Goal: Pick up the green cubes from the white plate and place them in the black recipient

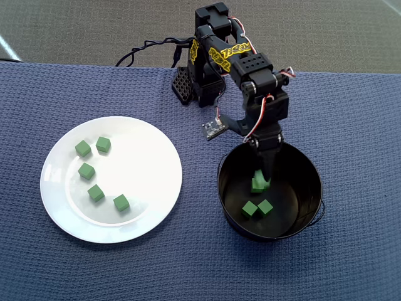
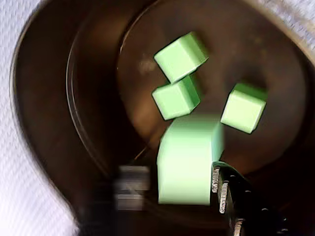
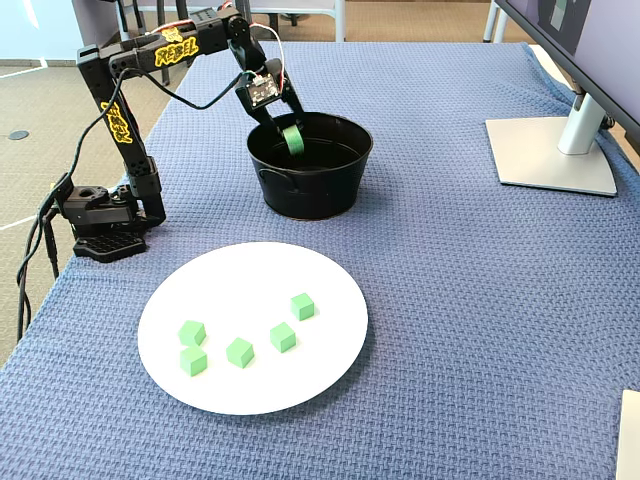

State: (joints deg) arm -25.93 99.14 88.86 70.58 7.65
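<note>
Our hand hangs inside the black pot, letting go of one green cube. We see three cubes on the pot's floor and five on the white plate, left of the pot overhead.

Place: an office or desk workspace.
Surface: a table under a blue waffle-weave cloth.
Desk gear: the silver flat foot and stem of a computer monitor at the right edge of the fixed view.
Floor: grey-beige carpet beyond the table, chair legs behind.
</note>
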